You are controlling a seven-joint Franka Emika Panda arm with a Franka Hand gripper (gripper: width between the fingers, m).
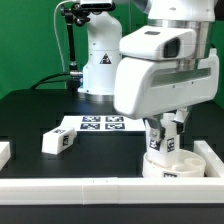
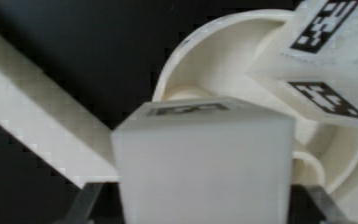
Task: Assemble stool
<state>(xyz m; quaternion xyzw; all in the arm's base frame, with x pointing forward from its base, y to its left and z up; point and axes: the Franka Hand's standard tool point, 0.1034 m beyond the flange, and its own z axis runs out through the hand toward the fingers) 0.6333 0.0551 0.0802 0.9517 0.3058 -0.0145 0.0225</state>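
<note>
The round white seat lies near the table's front at the exterior view's right. My gripper stands right over it, shut on a white stool leg held upright, its lower end at the seat. In the wrist view the dark fingers press both sides of that leg, with the seat's rim behind it. A second tagged leg stands on the seat beside the held one. A third leg lies loose on the black table at the exterior view's left.
The marker board lies flat behind the seat, near the arm's base. White border rails run along the front and the right edge; one rail crosses the wrist view.
</note>
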